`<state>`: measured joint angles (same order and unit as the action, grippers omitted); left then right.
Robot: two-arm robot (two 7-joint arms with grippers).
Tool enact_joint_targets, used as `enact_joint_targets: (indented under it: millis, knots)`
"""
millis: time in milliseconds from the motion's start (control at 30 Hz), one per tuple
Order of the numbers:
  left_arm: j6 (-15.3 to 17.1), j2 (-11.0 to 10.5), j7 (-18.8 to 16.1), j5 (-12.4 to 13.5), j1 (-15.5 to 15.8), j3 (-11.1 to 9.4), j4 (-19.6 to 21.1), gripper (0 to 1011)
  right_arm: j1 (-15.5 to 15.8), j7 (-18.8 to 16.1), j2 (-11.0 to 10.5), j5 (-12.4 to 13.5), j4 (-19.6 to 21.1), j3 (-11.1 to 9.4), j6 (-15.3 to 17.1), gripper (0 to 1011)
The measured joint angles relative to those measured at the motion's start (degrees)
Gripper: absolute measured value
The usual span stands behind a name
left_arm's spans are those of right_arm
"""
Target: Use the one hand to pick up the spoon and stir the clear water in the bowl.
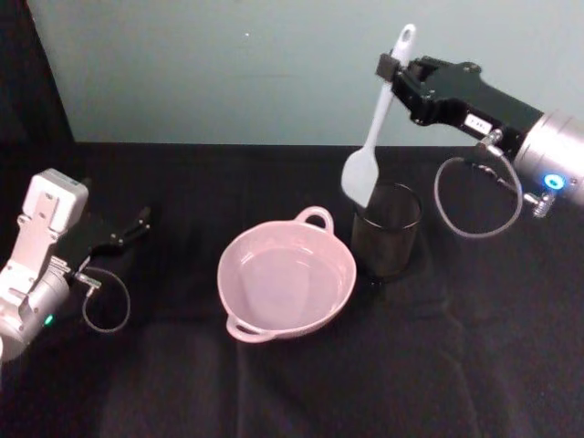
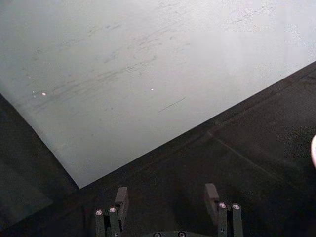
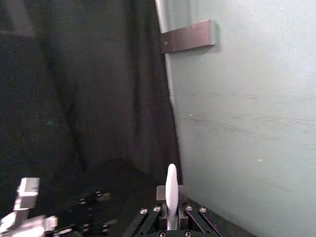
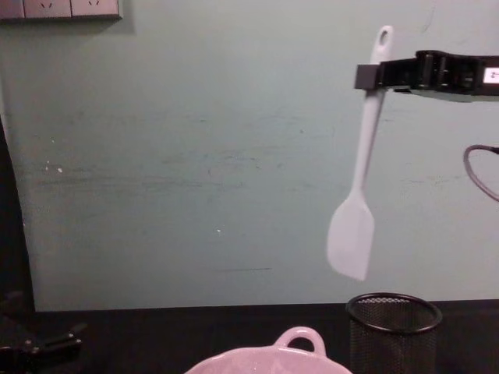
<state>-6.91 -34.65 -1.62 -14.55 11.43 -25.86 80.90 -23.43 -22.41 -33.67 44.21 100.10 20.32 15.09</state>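
The spoon [image 1: 377,119], probably light and slightly bendy, is hanging blade-down above and right of the bowl [image 1: 339,290], over the mesh cup [image 1: 385,242]. The right gripper [image 1: 391,66] is clamping its upper handle, a sensible hold. The left gripper [image 1: 137,222] is idling left of the bowl, jaws apart.

Black wire-mesh cup [image 1: 387,233] upright on a black tablecloth [image 1: 301,392]. Behind, a scuffed pale teal wall [image 4: 195,156] with white sockets [image 4: 61,8] high up. Beside the wall, a dark curtain [image 3: 98,84].

A black table [image 1: 383,383] carried a pink bowl [image 1: 286,282], with a mesh cup [image 1: 386,233] just beside it.
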Motion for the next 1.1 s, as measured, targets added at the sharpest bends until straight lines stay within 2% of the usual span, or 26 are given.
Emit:
enact_joint_targets:
  millis: [233,567,667,867,1100]
  knots:
    - [0.0,0.0,0.0,0.0,0.0,0.0,0.0,1011,-1.0,-2.2,-0.1,1.6,0.5,3.1,1.0,116]
    - [0.0,0.0,0.0,0.0,0.0,0.0,0.0,1011,-2.1,-5.1,0.7,0.7,-2.5,8.5,-0.9,116]
    - [0.0,0.0,0.0,0.0,0.0,0.0,0.0,1011,-2.4,-6.0,1.2,-1.2,-4.2,10.5,-3.1,116]
    - [0.0,0.0,0.0,0.0,0.0,0.0,0.0,1011,-2.2,-7.4,2.6,-5.8,-7.1,12.8,-8.2,116]
    - [0.0,0.0,0.0,0.0,0.0,0.0,0.0,1011,-2.1,-9.2,4.4,-8.4,-11.0,13.7,-11.7,116]
